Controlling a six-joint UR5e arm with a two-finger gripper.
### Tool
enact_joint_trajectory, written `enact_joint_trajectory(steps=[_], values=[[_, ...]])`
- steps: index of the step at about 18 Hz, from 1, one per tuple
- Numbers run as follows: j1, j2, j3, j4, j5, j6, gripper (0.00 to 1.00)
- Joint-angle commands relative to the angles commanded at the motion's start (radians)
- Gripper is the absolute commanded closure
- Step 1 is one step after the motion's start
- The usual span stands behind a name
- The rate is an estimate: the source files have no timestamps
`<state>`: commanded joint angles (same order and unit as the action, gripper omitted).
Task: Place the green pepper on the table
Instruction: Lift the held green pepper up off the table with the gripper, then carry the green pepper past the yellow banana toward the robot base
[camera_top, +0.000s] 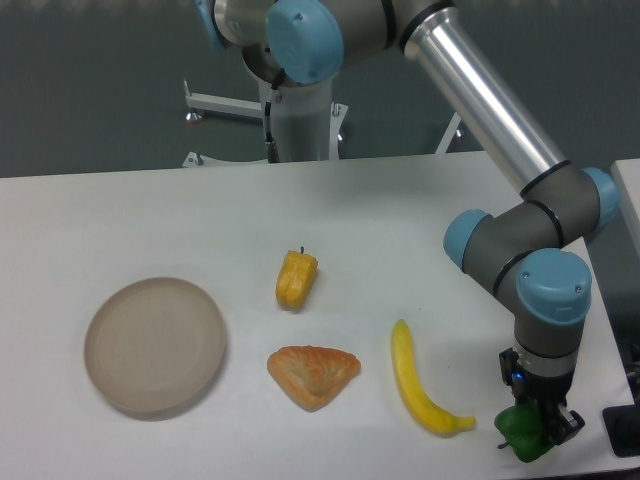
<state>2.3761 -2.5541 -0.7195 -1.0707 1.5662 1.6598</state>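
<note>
Far to the tool's left sits the round beige plate (155, 345), then the yellow pepper (296, 279) and an orange wedge-shaped toy (313, 374), with the banana (425, 385) just beside it. The tool (540, 432) is clenched on the green pepper (521, 432), low at the table (120, 225)'s near right corner. The pepper looks light, stiff and glossy, so likely slippery; gripping across its lumpy body suits it. Edges crowd the front and right; open room lies behind and to the left.
</note>
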Motion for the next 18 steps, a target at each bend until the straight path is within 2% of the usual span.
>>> enact_joint_trajectory(steps=[5,9,14,18], values=[[-0.002,0.021,-0.029,-0.002,-0.002,-0.005,0.64],[-0.002,0.103,-0.139,-0.002,-0.003,-0.017,0.64],[0.024,0.303,-0.391,-0.052,-0.006,-0.046,0.64],[0.075,0.463,-0.592,-0.064,-0.034,-0.028,0.64]])
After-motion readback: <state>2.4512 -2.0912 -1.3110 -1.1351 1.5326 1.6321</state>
